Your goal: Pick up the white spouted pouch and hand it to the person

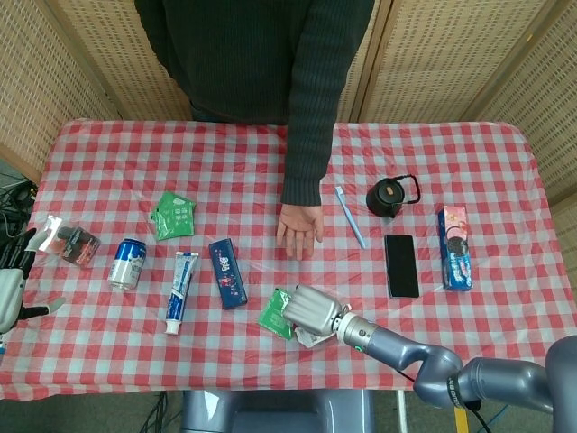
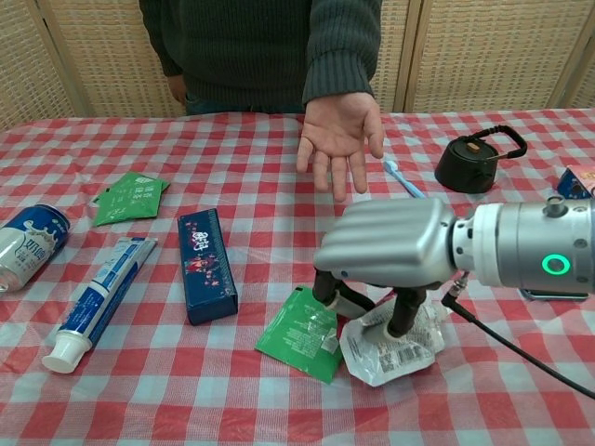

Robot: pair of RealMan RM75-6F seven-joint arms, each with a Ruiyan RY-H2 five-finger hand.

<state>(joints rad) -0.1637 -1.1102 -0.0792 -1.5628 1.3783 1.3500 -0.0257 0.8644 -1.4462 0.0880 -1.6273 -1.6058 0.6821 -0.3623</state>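
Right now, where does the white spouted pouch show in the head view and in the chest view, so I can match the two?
Head view: the white spouted pouch lies low and centre, mostly hidden under the right hand.
Chest view: low and right of centre, crumpled under that hand, whose fingers close on it.
Shared landmark: the green sachet touching its left side, also plain in the chest view.

the white spouted pouch (image 2: pixel 390 347), crumpled and translucent with printed text, sits tilted just right of the green sachet (image 2: pixel 299 335), touching it.
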